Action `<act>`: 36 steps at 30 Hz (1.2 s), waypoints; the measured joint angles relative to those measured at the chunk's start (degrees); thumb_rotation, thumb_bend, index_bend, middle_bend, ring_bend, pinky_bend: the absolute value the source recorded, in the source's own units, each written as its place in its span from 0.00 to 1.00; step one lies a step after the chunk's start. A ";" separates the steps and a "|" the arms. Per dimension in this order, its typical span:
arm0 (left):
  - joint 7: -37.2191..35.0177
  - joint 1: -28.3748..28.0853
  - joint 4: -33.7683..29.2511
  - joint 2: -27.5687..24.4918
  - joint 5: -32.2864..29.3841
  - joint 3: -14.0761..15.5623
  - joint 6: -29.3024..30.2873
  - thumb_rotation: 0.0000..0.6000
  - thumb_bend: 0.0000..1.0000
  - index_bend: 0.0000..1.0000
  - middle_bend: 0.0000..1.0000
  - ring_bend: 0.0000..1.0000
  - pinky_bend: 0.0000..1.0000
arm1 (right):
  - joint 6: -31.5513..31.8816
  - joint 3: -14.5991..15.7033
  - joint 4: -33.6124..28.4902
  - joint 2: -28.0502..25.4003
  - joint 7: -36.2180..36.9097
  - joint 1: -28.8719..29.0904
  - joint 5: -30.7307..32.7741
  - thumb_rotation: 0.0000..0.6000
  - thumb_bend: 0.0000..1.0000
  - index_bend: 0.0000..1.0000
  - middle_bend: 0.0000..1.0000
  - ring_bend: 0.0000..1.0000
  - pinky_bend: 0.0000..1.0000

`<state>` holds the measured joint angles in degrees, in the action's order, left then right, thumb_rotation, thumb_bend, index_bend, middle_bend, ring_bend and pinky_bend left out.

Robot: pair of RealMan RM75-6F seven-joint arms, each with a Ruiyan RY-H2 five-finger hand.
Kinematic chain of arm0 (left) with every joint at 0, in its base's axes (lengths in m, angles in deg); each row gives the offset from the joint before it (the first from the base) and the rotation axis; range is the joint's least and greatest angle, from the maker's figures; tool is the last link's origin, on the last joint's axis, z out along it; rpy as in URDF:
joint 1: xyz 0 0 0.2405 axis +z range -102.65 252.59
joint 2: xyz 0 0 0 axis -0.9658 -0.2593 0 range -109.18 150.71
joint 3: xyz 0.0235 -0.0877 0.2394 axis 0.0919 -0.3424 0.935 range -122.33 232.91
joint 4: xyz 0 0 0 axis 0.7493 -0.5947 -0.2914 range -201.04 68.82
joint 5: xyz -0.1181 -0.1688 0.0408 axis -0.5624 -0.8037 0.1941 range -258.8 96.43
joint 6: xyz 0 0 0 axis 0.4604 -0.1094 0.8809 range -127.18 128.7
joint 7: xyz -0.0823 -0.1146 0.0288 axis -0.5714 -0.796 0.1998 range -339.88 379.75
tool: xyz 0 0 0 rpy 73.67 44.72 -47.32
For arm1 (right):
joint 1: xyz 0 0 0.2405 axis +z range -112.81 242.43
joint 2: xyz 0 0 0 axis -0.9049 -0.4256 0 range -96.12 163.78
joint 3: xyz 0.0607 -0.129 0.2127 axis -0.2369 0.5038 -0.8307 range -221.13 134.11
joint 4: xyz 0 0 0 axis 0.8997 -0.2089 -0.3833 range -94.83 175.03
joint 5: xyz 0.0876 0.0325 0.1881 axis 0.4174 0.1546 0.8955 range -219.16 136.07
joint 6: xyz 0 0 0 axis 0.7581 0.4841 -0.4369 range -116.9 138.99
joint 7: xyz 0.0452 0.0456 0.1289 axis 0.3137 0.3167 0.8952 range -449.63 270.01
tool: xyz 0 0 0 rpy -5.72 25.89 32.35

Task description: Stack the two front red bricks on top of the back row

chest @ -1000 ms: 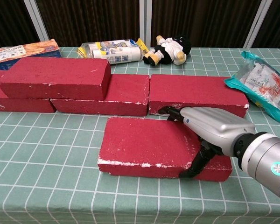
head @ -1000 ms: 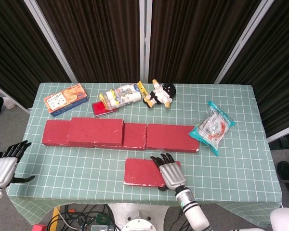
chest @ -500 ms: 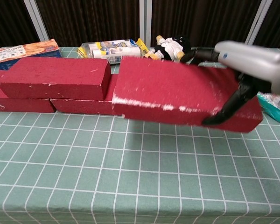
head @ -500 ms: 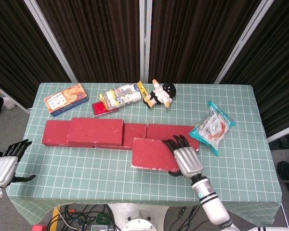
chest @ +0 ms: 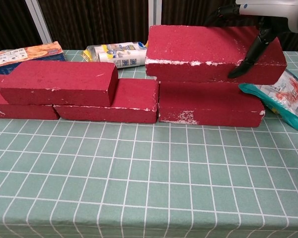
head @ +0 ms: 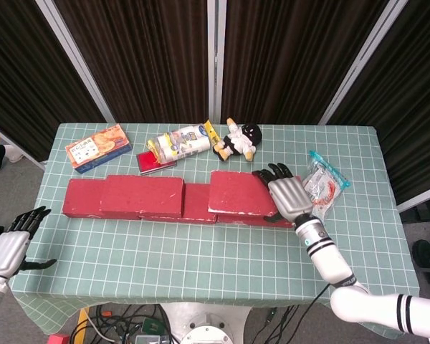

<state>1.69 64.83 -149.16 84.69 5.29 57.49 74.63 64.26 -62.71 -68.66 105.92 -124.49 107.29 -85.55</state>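
Note:
My right hand (head: 288, 198) grips the right end of a red brick (head: 240, 192), seen in the chest view as the right hand (chest: 262, 17) and the red brick (chest: 213, 53). This brick is level, directly over the right back-row brick (chest: 211, 105), overhanging it a little to the left. Whether the two touch I cannot tell. Another red brick (head: 141, 195) lies stacked on the left part of the back row (head: 199, 204). My left hand (head: 11, 248) hangs open and empty off the table's front left corner.
Behind the row lie a cracker box (head: 97, 147), a bottle-like package (head: 179, 142) and a plush doll (head: 240, 140). A teal snack bag (head: 322, 185) sits close to my right hand. Green checked cloth (chest: 139, 178) covers the table in front.
My right hand lifted the red brick off the front of the table and carried it back and up over the right back-row brick. The left hand barely moved.

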 measured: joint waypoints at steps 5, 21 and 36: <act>-0.50 0.01 0.17 0.05 0.21 -0.15 0.35 1.00 0.01 0.04 0.00 0.00 0.00 | -6.50 0.35 7.66 1.82 4.78 3.84 2.21 1.00 0.02 0.16 0.34 0.00 0.00; -1.87 0.17 1.45 0.63 1.15 -0.23 1.36 1.00 0.01 0.04 0.00 0.00 0.00 | -12.81 3.65 16.38 7.79 14.51 10.20 -0.79 1.00 0.04 0.17 0.35 0.00 0.00; -3.10 0.34 2.47 0.97 1.22 0.09 1.15 1.00 0.01 0.04 0.00 0.00 0.00 | -10.91 6.40 18.94 10.35 13.88 14.31 4.38 1.00 0.04 0.17 0.35 0.00 0.00</act>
<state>-1.40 65.18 -146.68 85.66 6.51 57.58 75.78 53.35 -56.31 -49.72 116.27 -110.62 121.60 -81.18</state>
